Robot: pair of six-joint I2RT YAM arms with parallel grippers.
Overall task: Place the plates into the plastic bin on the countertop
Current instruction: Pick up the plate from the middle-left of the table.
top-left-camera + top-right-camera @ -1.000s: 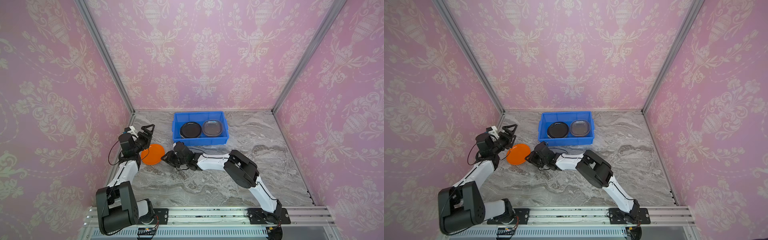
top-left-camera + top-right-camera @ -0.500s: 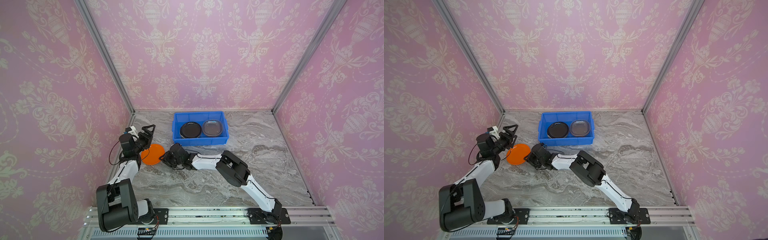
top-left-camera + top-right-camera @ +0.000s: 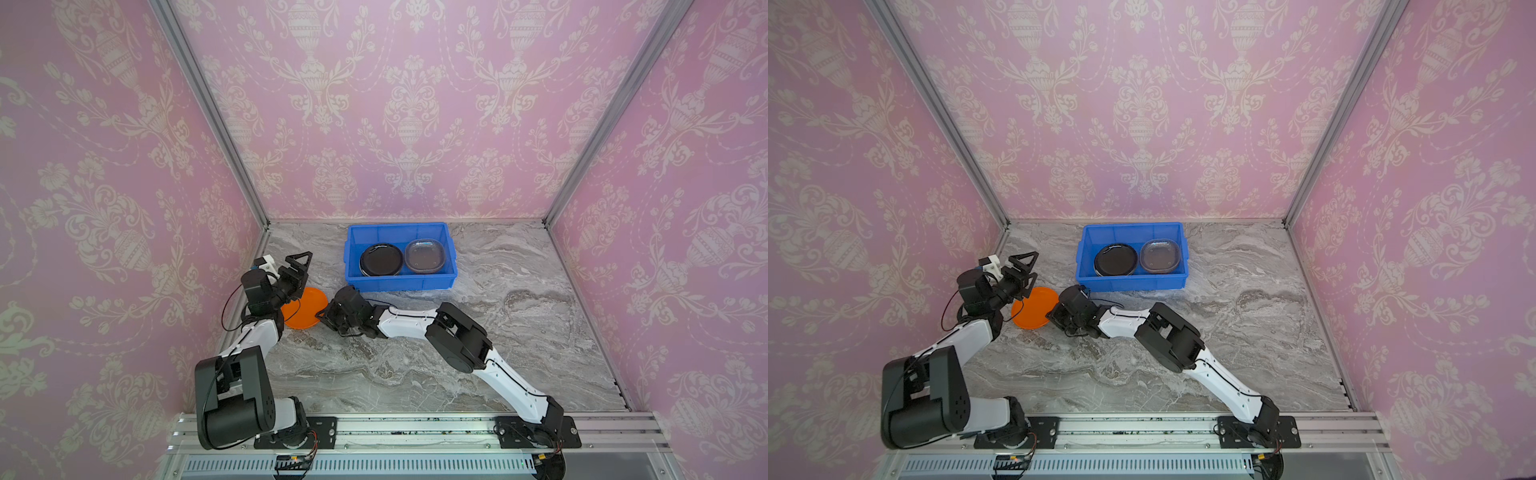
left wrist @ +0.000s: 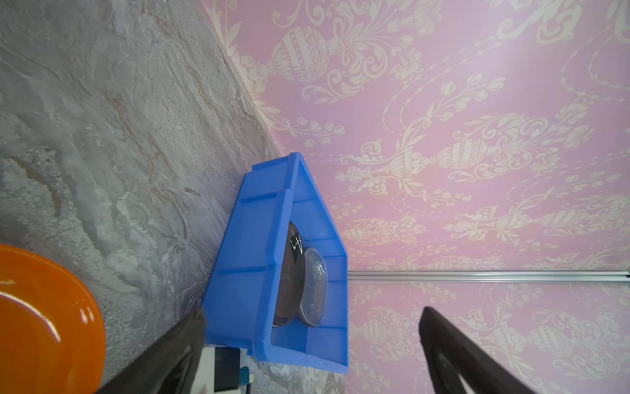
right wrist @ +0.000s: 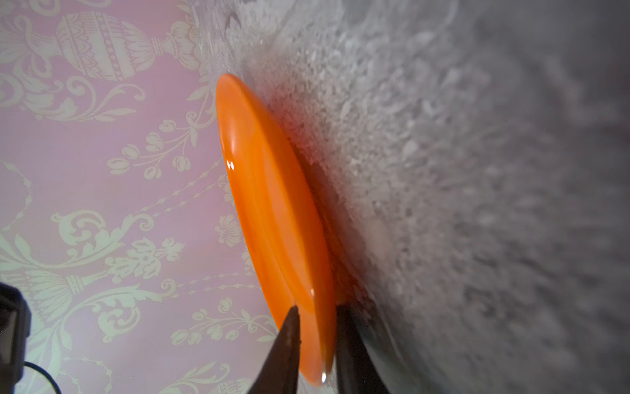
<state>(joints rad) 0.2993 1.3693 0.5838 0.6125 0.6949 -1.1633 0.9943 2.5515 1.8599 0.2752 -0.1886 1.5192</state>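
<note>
An orange plate (image 3: 305, 309) (image 3: 1034, 309) lies on the grey marble countertop (image 3: 519, 311) near the left wall. My right gripper (image 3: 323, 313) (image 3: 1052, 311) lies low at its right edge. In the right wrist view its fingers straddle the rim of the orange plate (image 5: 269, 204), one above and one under it, and the gripper (image 5: 315, 308) is closing on it. My left gripper (image 3: 297, 270) (image 4: 312, 310) hangs open just behind the plate, holding nothing. The blue plastic bin (image 3: 399, 226) (image 4: 272, 238) holds a black plate (image 3: 381, 259) and a smoky glass plate (image 3: 425, 255) side by side.
Pink patterned walls close in the countertop on the left, back and right. The left wall stands close beside the orange plate. An aluminium rail (image 3: 415, 428) with both arm bases runs along the front edge.
My right gripper has slid left to the orange plate's edge and its jaws are closing around the rim. The left arm has barely moved.
</note>
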